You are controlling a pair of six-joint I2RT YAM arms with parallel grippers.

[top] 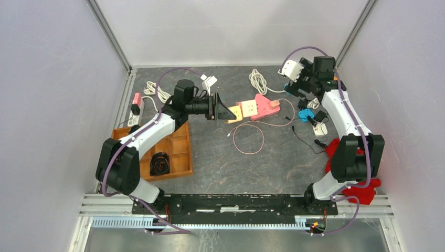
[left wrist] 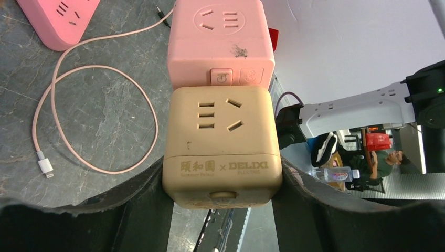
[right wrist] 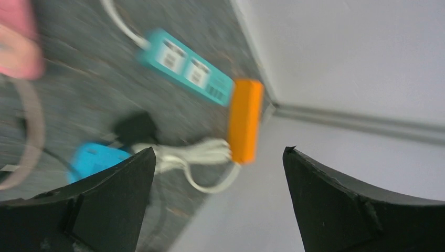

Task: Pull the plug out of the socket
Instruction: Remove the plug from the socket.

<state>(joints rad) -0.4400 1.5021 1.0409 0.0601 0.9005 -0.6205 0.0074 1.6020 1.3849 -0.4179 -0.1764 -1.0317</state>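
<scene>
Squarely, pale walls (top: 52, 105) enclose the dark tabletop (top: 252, 168).

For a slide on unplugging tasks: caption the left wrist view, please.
Left gripper clamps the tan cube adapter, butted against the pink cube adapter, beside a looped pink cable.

pink cable (top: 249, 154) crosses open tabletop (top: 220, 165)

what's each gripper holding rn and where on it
Left gripper clamps the tan cube socket by its two sides; right gripper is open, holding nothing.
</scene>
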